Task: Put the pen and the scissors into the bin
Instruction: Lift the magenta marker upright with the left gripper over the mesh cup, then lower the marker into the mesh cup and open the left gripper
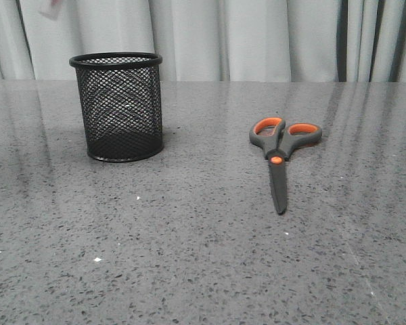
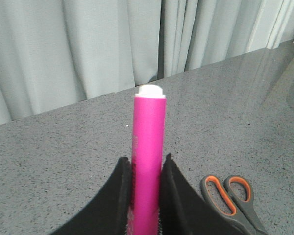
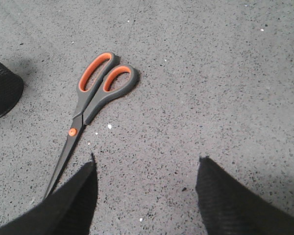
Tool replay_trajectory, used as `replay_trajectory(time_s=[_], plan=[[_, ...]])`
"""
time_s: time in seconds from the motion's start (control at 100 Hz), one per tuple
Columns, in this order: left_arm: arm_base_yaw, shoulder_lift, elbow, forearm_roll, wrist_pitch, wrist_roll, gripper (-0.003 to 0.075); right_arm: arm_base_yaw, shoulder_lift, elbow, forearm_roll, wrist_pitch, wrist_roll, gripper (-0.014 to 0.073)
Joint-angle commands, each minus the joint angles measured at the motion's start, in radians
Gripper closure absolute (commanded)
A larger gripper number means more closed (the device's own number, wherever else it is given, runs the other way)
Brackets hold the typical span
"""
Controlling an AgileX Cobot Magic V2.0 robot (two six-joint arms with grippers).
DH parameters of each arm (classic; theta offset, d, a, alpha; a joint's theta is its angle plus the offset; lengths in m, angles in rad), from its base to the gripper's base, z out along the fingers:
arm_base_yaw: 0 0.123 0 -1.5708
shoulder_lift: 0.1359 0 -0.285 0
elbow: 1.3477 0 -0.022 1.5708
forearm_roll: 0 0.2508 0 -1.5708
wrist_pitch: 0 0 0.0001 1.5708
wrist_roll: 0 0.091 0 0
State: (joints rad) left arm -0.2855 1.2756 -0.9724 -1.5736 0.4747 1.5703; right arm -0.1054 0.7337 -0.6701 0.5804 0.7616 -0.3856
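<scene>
Left fingers (image 2: 145,196): clamped on the pen (image 2: 148,161), one pad each side of the barrel, white tip pointing away from the wrist.
Right fingers (image 3: 146,178): spread wide, empty, above the table (image 3: 225,73).
Scissors (image 3: 90,105): flat on the table, closed, blade tip near the right fingers, handles farther off.
Bin (image 1: 120,106): upright, empty by the look of it, well apart from the scissors, on their left in the front view.
Step in hand (judged): carry pen over the bin.
Doing it well: centre pen inside the rim, release low.
</scene>
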Motion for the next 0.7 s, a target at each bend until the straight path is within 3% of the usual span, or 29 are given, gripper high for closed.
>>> replay_trajectory(time_s=[0.0, 0.22, 0.69], plan=[[-0.03, 0.011, -0.023, -0.13, -0.008, 0.066, 0.0742, 0.0, 0.004, -0.035, 0.041, -0.04, -0.013, 0.0197], [-0.063, 0.087, -0.023, -0.29, 0.027, 0.196, 0.0742, 0.0, 0.004, -0.035, 0.046, -0.04, -0.013, 0.0197], [-0.063, 0.182, -0.023, -0.295, 0.076, 0.232, 0.0742, 0.0, 0.004, -0.035, 0.046, -0.04, -0.013, 0.0197]])
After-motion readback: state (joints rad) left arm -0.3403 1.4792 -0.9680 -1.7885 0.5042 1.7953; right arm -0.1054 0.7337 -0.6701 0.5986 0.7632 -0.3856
